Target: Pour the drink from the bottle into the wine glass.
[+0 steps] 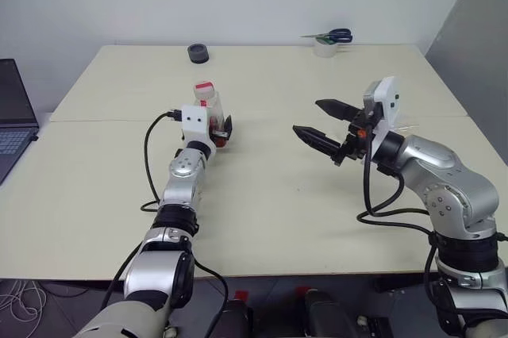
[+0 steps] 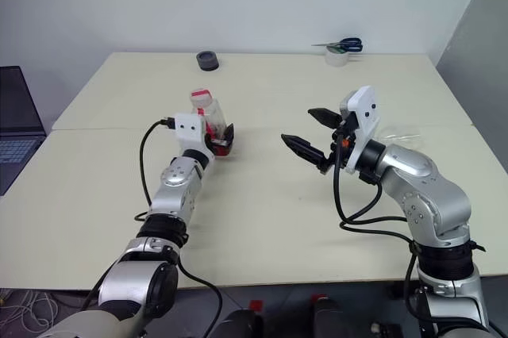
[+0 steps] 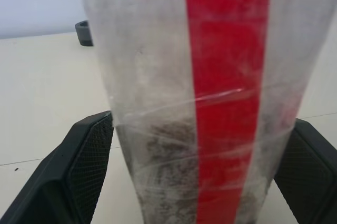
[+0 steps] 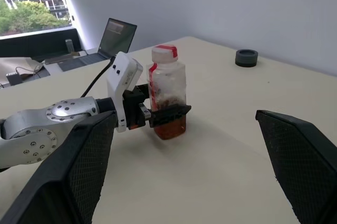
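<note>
The bottle (image 4: pixel 168 95) stands upright, cap up, between the left end effector's (image 4: pixel 164 113) spread fingers; right end effector (image 1: pixel 324 125) spread.

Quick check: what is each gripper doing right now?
Left gripper: open, its fingers on either side of the bottle, not yet closed on it.
Right gripper: open, holding nothing, above the table.

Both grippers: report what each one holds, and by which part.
Left gripper is around the lower body of the bottle, fingers on both sides, but wide apart; a firm grip cannot be told. Right gripper is open and holds nothing.
</note>
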